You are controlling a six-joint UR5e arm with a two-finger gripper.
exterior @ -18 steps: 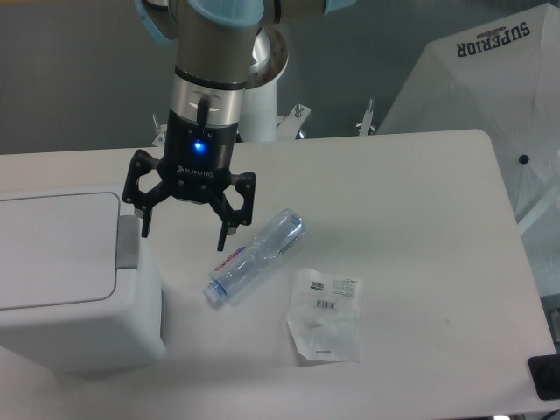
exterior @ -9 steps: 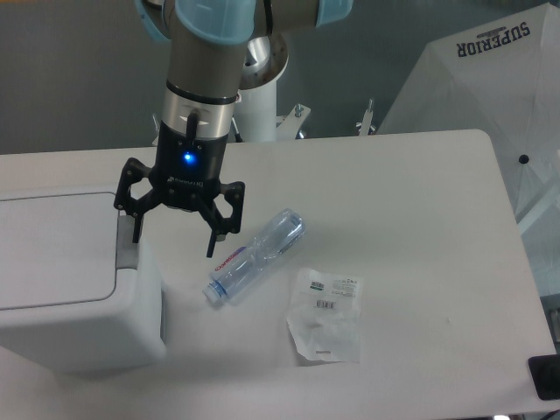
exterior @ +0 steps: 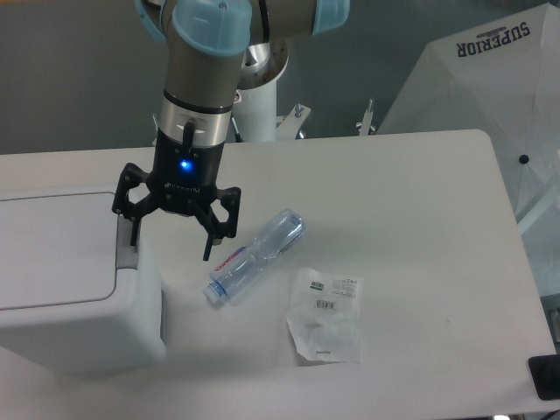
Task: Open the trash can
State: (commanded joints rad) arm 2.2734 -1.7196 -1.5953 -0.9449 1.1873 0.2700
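Observation:
The trash can [exterior: 70, 297] is a large boxy white bin at the left of the table, its flat lid [exterior: 54, 249] down. Its grey push tab [exterior: 128, 254] is at the lid's right edge. My gripper [exterior: 170, 247] hangs open over the bin's right edge, pointing down. Its left finger [exterior: 132, 229] is right at the grey tab; I cannot tell if it touches. Its right finger [exterior: 210, 241] hangs over the table, between the bin and the bottle.
A clear plastic bottle [exterior: 255, 255] lies on its side just right of the gripper. A clear plastic bag [exterior: 325, 315] with labels lies to its lower right. A white tent [exterior: 490, 79] stands beyond the table's right edge. A dark object [exterior: 544, 378] is at the bottom right corner.
The gripper has moved left, toward the trash can, so its left finger now stands over the grey tab. It stays open. The lid, bottle and bag have not moved.

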